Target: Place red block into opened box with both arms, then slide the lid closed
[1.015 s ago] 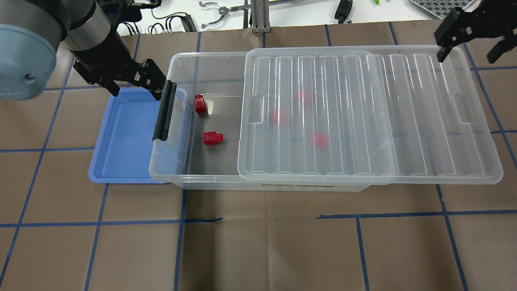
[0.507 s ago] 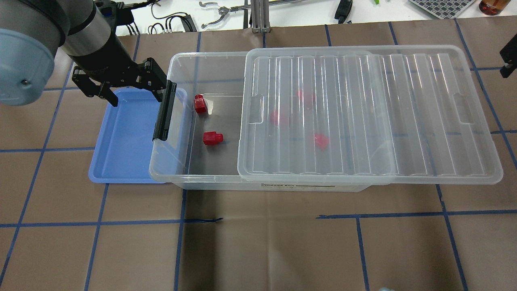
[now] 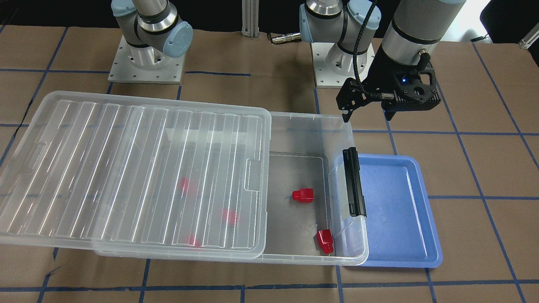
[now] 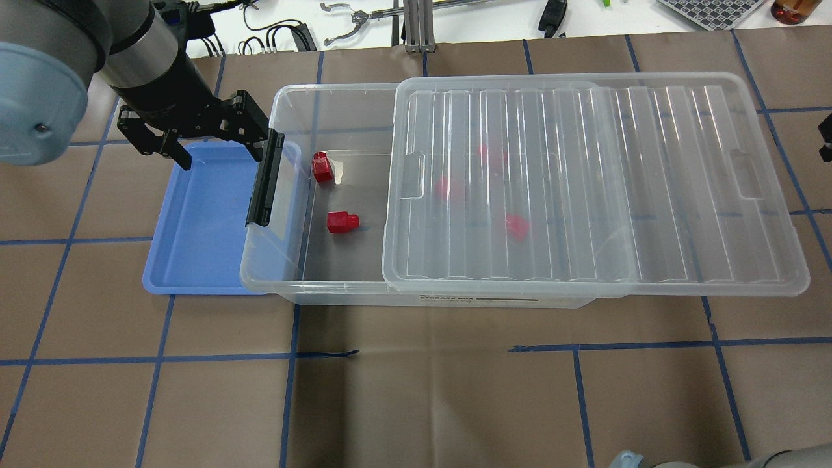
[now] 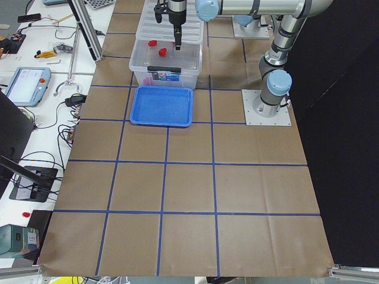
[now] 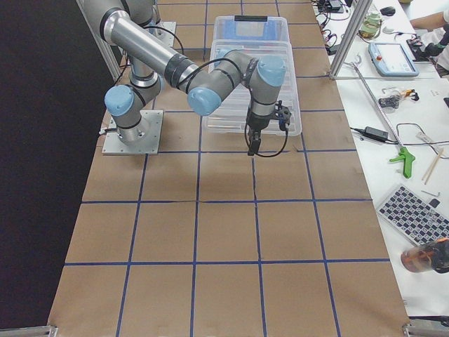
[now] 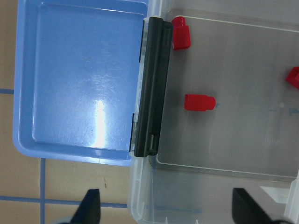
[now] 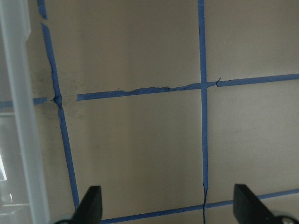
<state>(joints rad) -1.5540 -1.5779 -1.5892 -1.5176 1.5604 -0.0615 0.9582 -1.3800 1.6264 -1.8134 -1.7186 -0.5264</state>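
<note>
The box [image 4: 286, 97] stands on the desk [image 4: 422, 403] with its lid [image 4: 585, 182] drawn to one side. The lid covers the bigger part of the box and reaches out past its end on the robot's right. The part on the robot's left is uncovered, so the lid is not yet closed.

In this uncovered part lie two blocks. A red block [image 4: 322, 167] lies near the end wall that carries the black latch bar [image 4: 264, 179]. A second red block [image 4: 342, 222] lies on its side, a little more toward the middle of the floor. Three further red blocks [image 4: 517, 227] show blurred through the lid (which of all these is the task's own block, I cannot tell).

A blue tray [image 4: 201, 221] lies just beside the latch end of the box.

The left pincer [image 4: 221, 158] hangs above the place where the tray meets the box. Its fingers are spread wide and nothing is between them.

The right pincer [image 8: 167, 207] is beyond the lid's overhanging end, above bare desk with blue tape lines. Its fingers are also spread and hold nothing; the lid's edge shows at the side of its wrist view.
</note>
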